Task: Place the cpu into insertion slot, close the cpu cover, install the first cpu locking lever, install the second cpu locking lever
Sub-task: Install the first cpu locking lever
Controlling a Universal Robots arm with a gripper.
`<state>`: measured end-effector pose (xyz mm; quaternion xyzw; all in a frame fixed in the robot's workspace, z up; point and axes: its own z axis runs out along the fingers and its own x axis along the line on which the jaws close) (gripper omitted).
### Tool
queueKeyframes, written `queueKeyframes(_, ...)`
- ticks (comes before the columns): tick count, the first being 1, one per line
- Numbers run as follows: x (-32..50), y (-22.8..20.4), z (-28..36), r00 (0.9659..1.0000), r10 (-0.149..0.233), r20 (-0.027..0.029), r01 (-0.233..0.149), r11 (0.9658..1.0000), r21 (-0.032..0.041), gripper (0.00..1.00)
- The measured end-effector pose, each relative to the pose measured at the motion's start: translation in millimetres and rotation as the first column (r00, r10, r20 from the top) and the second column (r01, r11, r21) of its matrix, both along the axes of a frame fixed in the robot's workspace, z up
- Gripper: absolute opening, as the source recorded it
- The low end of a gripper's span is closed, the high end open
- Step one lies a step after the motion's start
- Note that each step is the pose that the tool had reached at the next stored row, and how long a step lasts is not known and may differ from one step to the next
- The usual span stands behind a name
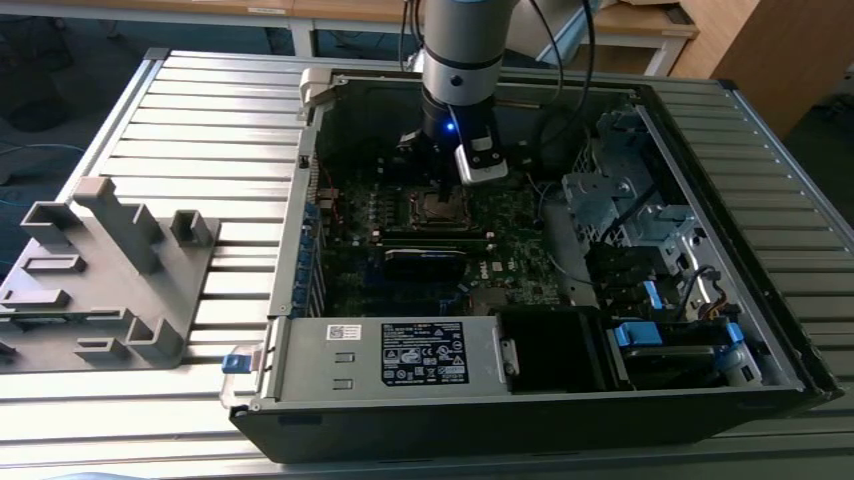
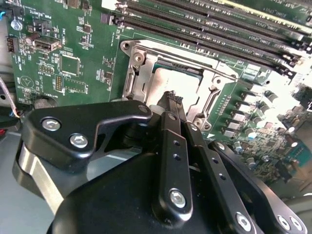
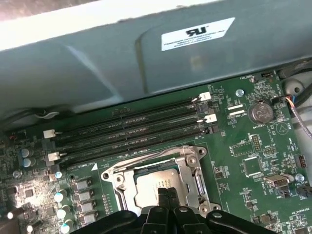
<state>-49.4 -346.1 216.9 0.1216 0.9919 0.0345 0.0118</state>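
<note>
Sitting in the socket (image 3: 158, 183), the cpu (image 3: 156, 187) lies under the cpu cover (image 3: 195, 168).

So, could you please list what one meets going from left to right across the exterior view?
Grey plastic fixture on the slatted table → computer case's left wall → cpu cover in the socket, with the gripper just above it → silver drive cage → blue drive clips.

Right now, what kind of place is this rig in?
Likely a robotics lab or workshop: an open black desktop computer case sits on a ribbed aluminium table, beside a grey plastic fixture, wooden desks behind.
</note>
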Motion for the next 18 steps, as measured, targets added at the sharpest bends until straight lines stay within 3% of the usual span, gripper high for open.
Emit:
queueKeyframes(5,-0.1,0.0,0.0,0.9986,0.052,-0.0004,-0.052,0.9985,-0.0131,0.11)
queueKeyframes(7,-0.1,-0.1,0.1,0.9974,0.072,-0.0006,-0.072,0.9973,-0.0152,0.11)
queueKeyframes(18,-1.0,0.0,3.8,0.9963,0.086,-0.0005,-0.086,0.9962,-0.0143,0.11)
